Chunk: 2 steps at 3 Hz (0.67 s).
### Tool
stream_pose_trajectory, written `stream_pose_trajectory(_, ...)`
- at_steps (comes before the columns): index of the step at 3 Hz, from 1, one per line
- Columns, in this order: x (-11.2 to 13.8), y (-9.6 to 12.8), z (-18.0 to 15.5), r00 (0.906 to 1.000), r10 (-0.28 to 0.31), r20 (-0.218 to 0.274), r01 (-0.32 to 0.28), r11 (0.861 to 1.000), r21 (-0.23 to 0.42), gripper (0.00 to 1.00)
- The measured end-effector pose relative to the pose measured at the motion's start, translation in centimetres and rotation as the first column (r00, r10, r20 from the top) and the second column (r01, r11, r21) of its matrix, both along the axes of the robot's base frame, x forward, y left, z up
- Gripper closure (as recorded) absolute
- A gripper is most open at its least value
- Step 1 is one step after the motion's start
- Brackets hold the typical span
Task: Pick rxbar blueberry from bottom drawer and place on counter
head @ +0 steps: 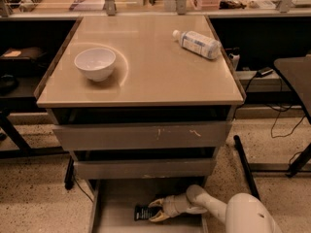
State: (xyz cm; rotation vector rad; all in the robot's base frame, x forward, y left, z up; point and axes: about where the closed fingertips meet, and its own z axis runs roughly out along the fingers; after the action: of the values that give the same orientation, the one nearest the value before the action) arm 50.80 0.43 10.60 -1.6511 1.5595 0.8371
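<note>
The bottom drawer is pulled open under the two taller grey drawer fronts. The rxbar blueberry, a small dark wrapper with pale lettering, lies flat on the drawer floor. My gripper reaches in from the right, low over the floor. Its pale fingers are spread, one on each side of the bar's right end. The tan counter is above.
A white bowl stands on the counter's left side. A clear plastic bottle with a white label lies at the back right. A cluttered bench runs behind. A dark table edge and cables are to the right.
</note>
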Motion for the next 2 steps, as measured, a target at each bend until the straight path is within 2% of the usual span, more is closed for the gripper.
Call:
stream_pose_trajectory(1,0.2,-1.0,2.0,0.9983,-0.018,0.055,0.018,1.000,-0.009,1.00)
stream_pose_trajectory(2,-0.2,-4.4,7.3,0.9830,-0.054,0.175,0.059,0.998,-0.021,1.00)
